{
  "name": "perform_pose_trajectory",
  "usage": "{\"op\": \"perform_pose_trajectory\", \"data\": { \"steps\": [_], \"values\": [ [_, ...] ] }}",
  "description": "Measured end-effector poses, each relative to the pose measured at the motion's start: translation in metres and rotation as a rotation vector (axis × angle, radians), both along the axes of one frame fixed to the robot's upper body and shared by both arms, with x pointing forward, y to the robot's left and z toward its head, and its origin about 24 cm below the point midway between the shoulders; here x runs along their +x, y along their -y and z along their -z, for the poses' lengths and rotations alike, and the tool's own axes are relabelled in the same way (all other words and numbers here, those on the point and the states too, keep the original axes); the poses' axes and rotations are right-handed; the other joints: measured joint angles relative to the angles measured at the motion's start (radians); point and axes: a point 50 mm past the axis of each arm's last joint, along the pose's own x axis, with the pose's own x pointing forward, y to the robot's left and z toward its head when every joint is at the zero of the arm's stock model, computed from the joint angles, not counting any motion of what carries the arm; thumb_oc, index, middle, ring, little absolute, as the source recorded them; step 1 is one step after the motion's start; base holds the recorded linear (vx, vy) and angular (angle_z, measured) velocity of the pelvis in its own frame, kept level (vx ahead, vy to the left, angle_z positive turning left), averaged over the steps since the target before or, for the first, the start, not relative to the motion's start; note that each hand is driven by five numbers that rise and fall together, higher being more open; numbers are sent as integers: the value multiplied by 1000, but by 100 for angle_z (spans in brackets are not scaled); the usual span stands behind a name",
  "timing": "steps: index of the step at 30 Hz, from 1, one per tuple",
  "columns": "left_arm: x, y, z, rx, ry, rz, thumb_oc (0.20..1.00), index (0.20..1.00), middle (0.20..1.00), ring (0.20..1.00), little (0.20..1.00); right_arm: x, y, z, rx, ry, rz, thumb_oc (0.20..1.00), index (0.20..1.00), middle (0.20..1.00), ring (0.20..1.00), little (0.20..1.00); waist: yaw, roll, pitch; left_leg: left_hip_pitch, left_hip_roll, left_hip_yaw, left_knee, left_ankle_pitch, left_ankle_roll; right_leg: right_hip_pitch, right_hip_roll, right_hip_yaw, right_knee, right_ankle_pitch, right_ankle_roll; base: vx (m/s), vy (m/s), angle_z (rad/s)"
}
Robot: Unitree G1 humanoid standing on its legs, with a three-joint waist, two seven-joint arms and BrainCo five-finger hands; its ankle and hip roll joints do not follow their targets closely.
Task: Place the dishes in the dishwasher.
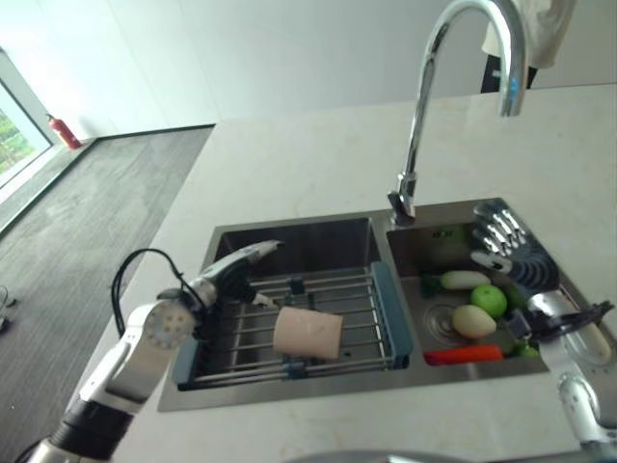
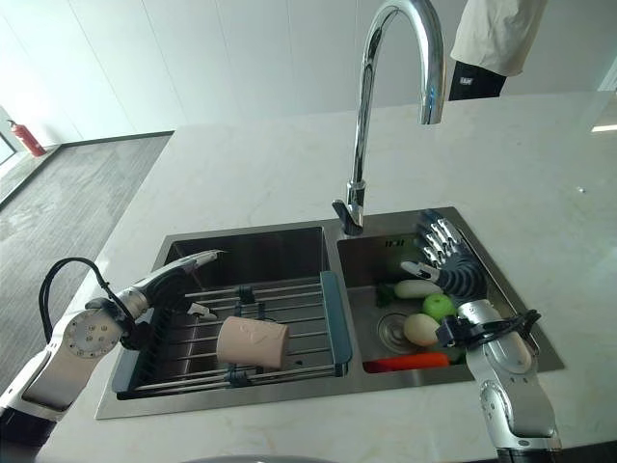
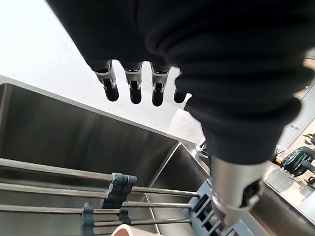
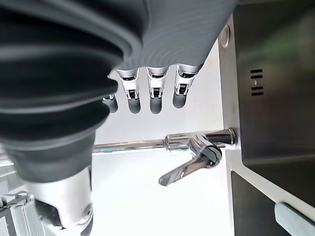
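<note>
A pink cup (image 1: pixel 307 333) lies on its side on the wire drying rack (image 1: pixel 390 311) that spans the left basin of the steel sink (image 1: pixel 289 236). My left hand (image 1: pixel 236 265) hovers over the rack's left part, a short way left of the cup, open with straight fingers (image 3: pixel 133 88) and holding nothing. The cup's rim (image 3: pixel 130 231) just shows past them in the left wrist view. My right hand (image 2: pixel 453 260) hangs over the back of the right basin, open too, its fingers (image 4: pixel 155 93) pointing toward the faucet (image 4: pixel 197 152).
In the right basin lie a green apple (image 1: pixel 489 300), a white vegetable (image 1: pixel 465 280), a pale round one (image 1: pixel 473 321) and a carrot (image 1: pixel 463 355). The tall chrome faucet (image 1: pixel 424 116) arches between the basins. A person (image 2: pixel 496 39) stands behind the white counter (image 1: pixel 308 164).
</note>
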Motion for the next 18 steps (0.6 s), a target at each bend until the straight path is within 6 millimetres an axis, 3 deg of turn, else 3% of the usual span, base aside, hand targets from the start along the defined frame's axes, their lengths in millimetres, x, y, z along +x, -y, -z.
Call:
{"op": "perform_pose_trajectory", "data": {
  "steps": [18],
  "values": [
    [-8, 17, 19, 81, -136, 118, 1000, 1000, 1000, 1000, 1000, 0, 0, 0, -1, 1, 2, 1000, 1000, 1000, 1000, 1000, 4, -18, -3, 0, 2, 6, 0, 0, 0, -3, 0, 2, 0, 1, -1, 2, -1, -1]
  ]
}}
